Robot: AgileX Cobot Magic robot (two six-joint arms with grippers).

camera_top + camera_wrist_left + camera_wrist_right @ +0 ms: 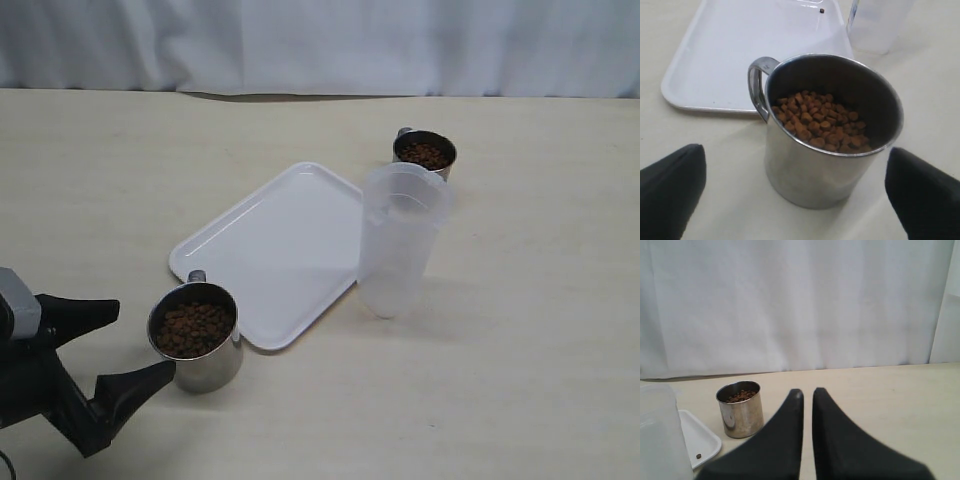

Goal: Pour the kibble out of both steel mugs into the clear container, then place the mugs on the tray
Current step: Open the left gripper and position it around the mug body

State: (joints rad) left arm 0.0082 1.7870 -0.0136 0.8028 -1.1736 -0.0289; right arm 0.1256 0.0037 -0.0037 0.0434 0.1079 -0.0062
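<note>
A steel mug [197, 350] full of brown kibble [194, 328] stands at the tray's near corner, handle toward the tray. My left gripper [143, 338] is open, a black finger on each side of this mug [830, 150], both apart from its wall. Its kibble [820, 122] fills about half the depth. The second steel mug [425, 153], also holding kibble, stands behind the upright clear container [398, 240]. The white tray [275, 250] lies between them. My right gripper [807, 391] is shut on nothing, hovering over the table well away from the far mug [740, 410]; the exterior view does not show it.
One loose pellet [821, 10] lies on the tray [740, 45] near the container [877, 25]. A white curtain [320, 45] closes off the far edge of the table. The container's wall [657, 435] and a tray corner [700, 437] show in the right wrist view.
</note>
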